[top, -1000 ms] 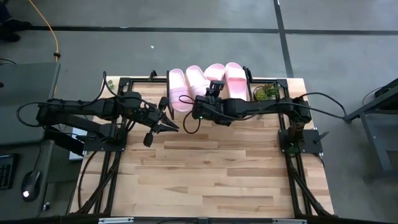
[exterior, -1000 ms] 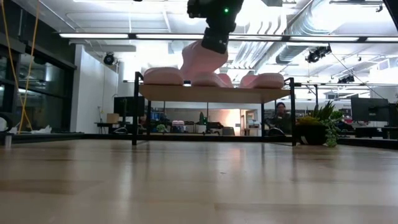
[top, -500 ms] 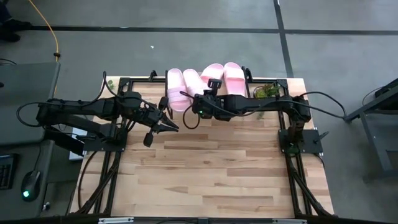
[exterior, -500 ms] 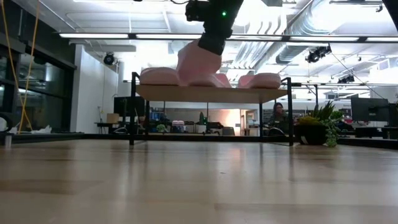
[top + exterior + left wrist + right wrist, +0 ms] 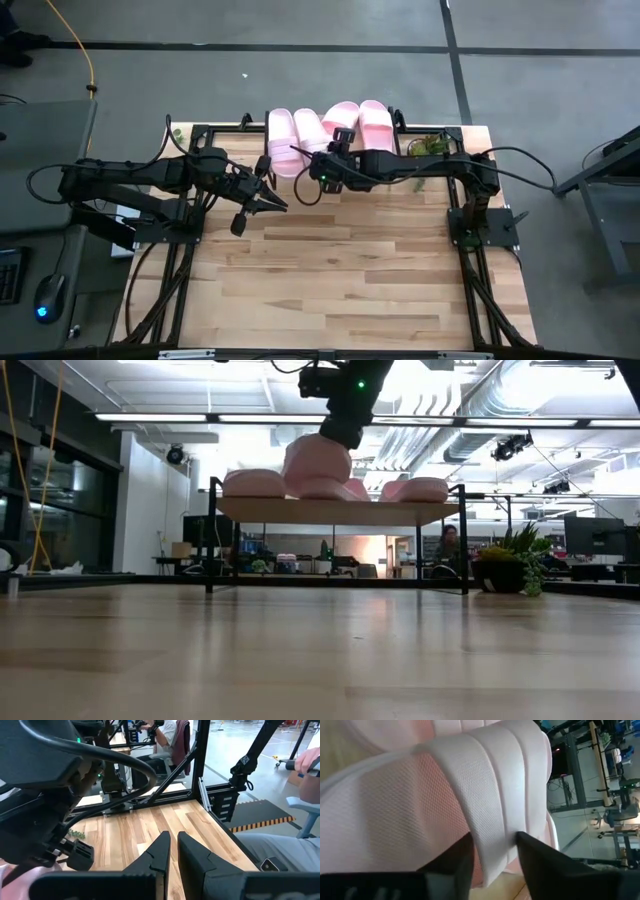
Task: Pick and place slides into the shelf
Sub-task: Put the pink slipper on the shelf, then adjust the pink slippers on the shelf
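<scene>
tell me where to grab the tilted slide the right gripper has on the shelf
By its wide strap band, where the right gripper is now: one finger under the band, one over it. The slide sits tilted against its neighbours on the shelf, so come from above at the front.

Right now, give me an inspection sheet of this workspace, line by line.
Surface: wooden tabletop, bare over its near part.
Job's things: four pink slides on the shelf at the far edge; the second from the left is tilted, not yet flat.
Clutter: small green plant beside the shelf.
Grippers: right claw opening around the tilted slide's strap; left claw shut, empty, hovering over the table.
Cables: black leads along both arms; yellow cord on the floor.
Surroundings: seated person beyond the table.
</scene>
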### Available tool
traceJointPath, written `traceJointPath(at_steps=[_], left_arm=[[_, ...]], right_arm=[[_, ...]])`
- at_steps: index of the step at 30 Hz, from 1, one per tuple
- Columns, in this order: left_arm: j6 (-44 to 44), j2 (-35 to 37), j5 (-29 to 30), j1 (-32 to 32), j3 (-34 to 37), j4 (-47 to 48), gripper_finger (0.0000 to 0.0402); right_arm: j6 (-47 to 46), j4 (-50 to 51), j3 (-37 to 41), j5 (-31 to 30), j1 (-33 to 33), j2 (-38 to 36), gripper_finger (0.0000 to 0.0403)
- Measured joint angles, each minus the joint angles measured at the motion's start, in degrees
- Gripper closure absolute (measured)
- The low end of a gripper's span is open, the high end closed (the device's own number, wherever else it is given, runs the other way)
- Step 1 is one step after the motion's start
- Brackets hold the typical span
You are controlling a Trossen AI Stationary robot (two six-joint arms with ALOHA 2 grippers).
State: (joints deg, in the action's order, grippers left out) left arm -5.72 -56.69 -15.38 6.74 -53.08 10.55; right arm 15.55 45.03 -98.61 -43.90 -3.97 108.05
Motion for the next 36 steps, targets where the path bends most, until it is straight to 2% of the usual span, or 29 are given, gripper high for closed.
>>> traceJointPath(at_steps=[4, 8, 14, 24, 31, 36], left_arm=[[0.0, 0.0, 0.0, 0.0, 0.0, 0.0, 0.0378], [0.0, 0.0, 0.0, 0.0, 0.0, 0.0, 0.0378], [0.1, 0.0, 0.0, 0.0, 0.0, 0.1, 0.0378], [0.1, 0.0, 0.0, 0.0, 0.0, 0.2, 0.0378], [0.1, 0.0, 0.0, 0.0, 0.0, 0.1, 0.0378], [0.1, 0.0, 0.0, 0.0, 0.0, 0.1, 0.0378]], right_arm=[[1.1, 0.1, 0.0, -1.1, 0.9, 0.0, 0.0223], [1.5, 0.2, 0.0, -5.8, 1.9, 0.0, 0.0202], [-0.6, 1.9, 0.0, -5.5, 3.0, -1.7, 0.0196], [-7.4, 12.0, 0.0, -6.9, 4.1, -7.0, 0.0196], [-6.0, 12.5, 0.0, -3.0, 2.7, -9.2, 0.0196], [-3.8, 11.2, 0.0, 5.3, -2.0, -9.2, 0.0196]])
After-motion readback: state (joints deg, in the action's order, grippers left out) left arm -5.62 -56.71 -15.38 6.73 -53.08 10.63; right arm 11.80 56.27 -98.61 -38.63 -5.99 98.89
